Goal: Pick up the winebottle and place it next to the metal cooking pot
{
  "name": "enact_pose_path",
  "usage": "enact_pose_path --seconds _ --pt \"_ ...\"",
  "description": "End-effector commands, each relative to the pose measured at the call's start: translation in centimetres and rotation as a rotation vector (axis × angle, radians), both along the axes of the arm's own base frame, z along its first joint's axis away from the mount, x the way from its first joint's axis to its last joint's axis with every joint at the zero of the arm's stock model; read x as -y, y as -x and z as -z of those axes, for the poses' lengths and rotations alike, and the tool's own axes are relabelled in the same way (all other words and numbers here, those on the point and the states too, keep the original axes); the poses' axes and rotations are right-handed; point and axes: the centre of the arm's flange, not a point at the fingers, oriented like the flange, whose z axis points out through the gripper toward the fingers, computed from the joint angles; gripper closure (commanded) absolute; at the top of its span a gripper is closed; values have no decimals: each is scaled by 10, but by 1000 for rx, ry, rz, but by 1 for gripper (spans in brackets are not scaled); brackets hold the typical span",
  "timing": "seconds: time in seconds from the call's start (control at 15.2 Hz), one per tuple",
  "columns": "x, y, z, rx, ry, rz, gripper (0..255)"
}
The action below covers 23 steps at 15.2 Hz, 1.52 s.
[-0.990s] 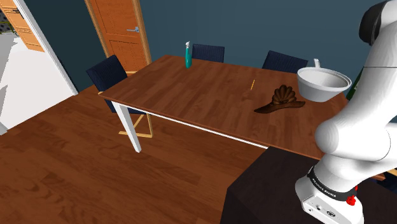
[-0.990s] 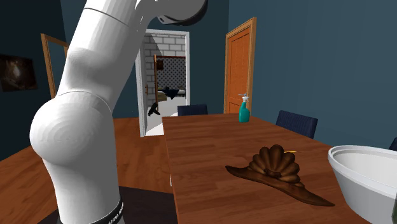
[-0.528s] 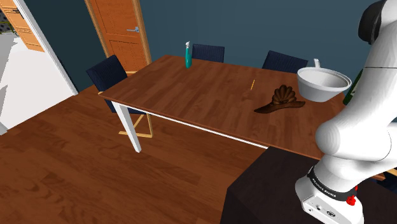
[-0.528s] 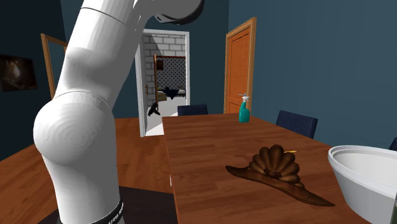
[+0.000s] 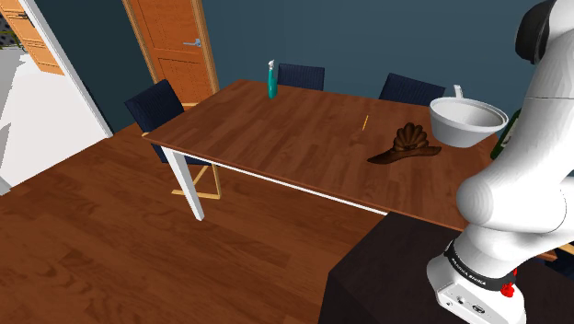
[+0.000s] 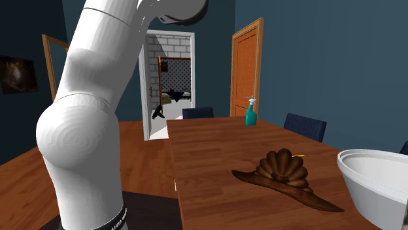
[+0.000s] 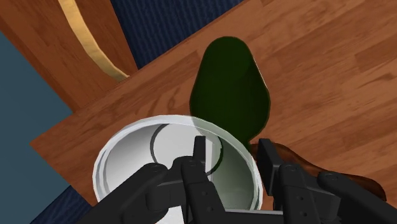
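The jaws stand partly open, their two black fingers [image 7: 198, 158] apart and clasping the winebottle by its neck. In the wrist view they hang over the rim of a white round cooking pot, and the dark green glossy body of the winebottle [image 7: 230, 89] shows beyond them. The bottle is held over the brown wooden tabletop [image 5: 294, 129] right beside the pot [image 7: 108, 167]; its outline overlaps the pot's rim, and I cannot tell whether the two touch. In the shoulder view the pot [image 5: 460, 134] sits at the tabletop's far right, next to the white robot arm [image 5: 524, 184] that rises from the dark stand [image 5: 386, 276]. Just left of the pot lies a dark brown fan-shaped ornament [image 5: 407, 144] with a flat, spreading base. Well apart, at the tabletop's far left edge, stands a teal spray bottle with a white nozzle [image 5: 271, 81]. Dark blue chairs [image 5: 154, 104] are drawn up around the tabletop, and an orange wooden door [image 5: 175, 41] is set in the blue wall behind
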Motion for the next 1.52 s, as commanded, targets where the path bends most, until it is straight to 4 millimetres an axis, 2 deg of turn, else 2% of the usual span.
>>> enact_pose_path --seconds 0.0,0.33,0.86,0.92,1.25,1.45 --pt "-1 0 10 0 1 0 255" --pt "-1 0 38 0 1 0 255" --pt "-1 0 38 0 1 0 255" --pt "-1 0 38 0 1 0 0" --pt "-1 0 38 0 1 0 0" --pt "-3 4 -1 0 1 0 0"
